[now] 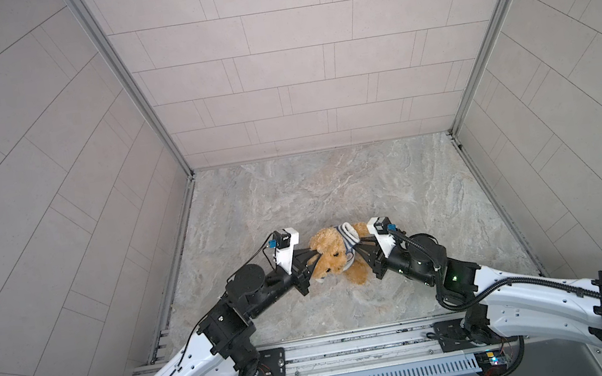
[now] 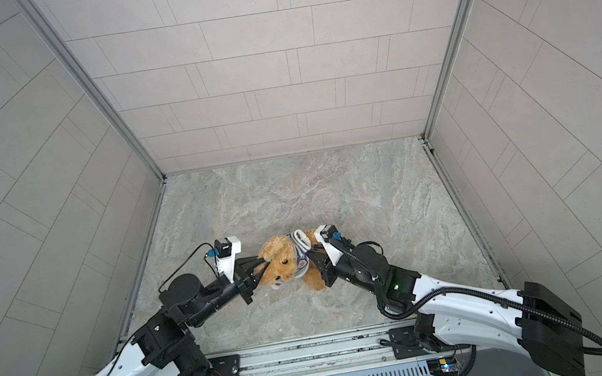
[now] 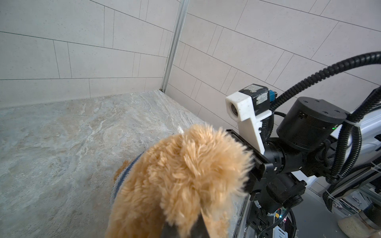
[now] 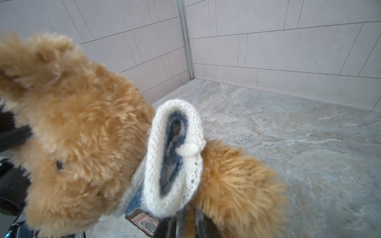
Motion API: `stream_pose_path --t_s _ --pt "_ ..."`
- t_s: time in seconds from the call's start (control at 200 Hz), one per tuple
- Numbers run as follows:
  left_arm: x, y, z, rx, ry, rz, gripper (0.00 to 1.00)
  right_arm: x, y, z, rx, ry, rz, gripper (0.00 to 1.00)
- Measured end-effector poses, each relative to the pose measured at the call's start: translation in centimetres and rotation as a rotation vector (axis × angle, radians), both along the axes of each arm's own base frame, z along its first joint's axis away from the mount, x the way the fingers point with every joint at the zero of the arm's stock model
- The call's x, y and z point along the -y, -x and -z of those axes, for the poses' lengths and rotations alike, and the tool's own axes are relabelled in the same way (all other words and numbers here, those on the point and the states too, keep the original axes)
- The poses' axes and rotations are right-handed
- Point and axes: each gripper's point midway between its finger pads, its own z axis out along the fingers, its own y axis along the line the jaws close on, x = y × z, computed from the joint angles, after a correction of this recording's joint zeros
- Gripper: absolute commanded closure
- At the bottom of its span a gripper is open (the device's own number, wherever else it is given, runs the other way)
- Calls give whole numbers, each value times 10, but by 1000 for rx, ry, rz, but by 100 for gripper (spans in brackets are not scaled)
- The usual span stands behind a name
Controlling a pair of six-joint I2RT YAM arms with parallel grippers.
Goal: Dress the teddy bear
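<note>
1. The marbled tabletop (image 1: 291, 190) lies bare behind the work, which is set near its front edge.
2. The teddy bear (image 1: 332, 257) is held between both arms. Light, soft and squashy, it is judged best taken by head, ear or limb, since loose fur may slip. Whether its legs touch the tabletop cannot be told.
3. The striped shirt (image 1: 347, 235) is bunched round the body, with one white cuff (image 4: 175, 144) standing empty.
4. The left gripper (image 1: 316, 253) is clamped on the head's fur. The right gripper (image 1: 358, 244) is narrowed on the shirt's hem beside the badge (image 4: 144, 223), its tips blurred and cut off.
</note>
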Motion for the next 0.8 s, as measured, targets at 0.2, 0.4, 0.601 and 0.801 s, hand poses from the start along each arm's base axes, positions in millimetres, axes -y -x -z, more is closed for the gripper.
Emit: stream_pose_path --t_s 0.2,0.4,0.601,0.801 --pt "-1 1 1 2 6 1 100 -4 -7 4 -13 4 2 87" --pt "-1 1 5 2 7 -1 100 -10 -9 5 -24 11 -11 95" --pt "-4 0 3 7 11 -15 100 -6 -9 0 -19 9 -3 100" --pt "-9 -1 1 19 21 -41 100 21 -8 -19 12 -44 63 100"
